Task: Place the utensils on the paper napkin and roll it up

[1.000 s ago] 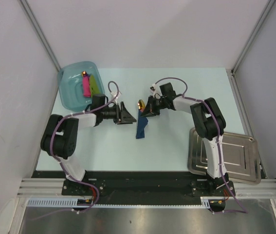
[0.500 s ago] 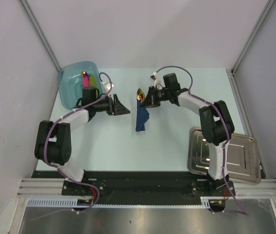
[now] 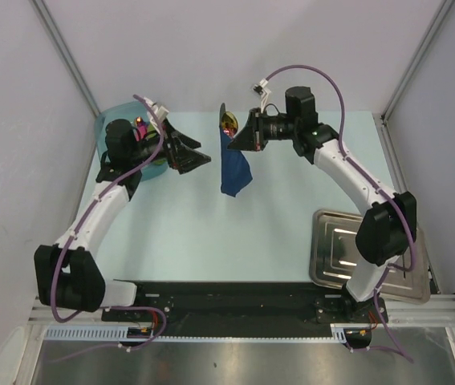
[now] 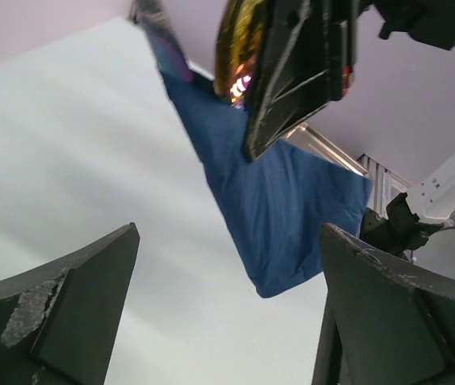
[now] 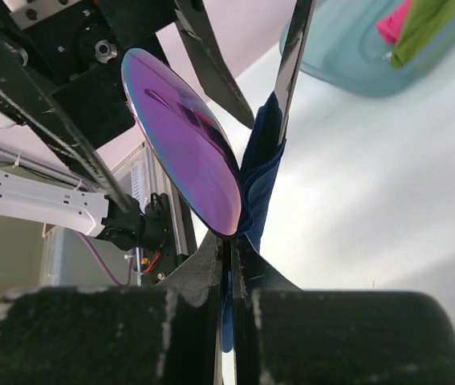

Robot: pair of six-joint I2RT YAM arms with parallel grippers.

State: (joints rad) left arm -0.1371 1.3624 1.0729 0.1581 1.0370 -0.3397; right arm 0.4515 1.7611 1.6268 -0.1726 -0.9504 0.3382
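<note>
Far middle of table: right gripper has its jaws pressed together on a bunched fold of the paper napkin. Navy sheet hangs loose below the grip, lower corner drooping, and appears clear of the table top.

- Utensils sit at the top of the same pinch, against the napkin. From overhead they show a shiny gold bowl with a red glint. The right wrist view shows the bowl mirror-purple, tilted on edge, just beyond the fingertips, with a thin dark handle rising beside it. How many pieces there are, cannot tell.
- Left gripper: jaws spread wide, holding nothing. It is just left of the hanging napkin, facing it and apart from it.
- Teal tub at far left corner, partly behind the left arm. A pink piece and a green piece lie inside it.
- Steel tray at near right, beside the right arm's base, well apart from the napkin.
</note>
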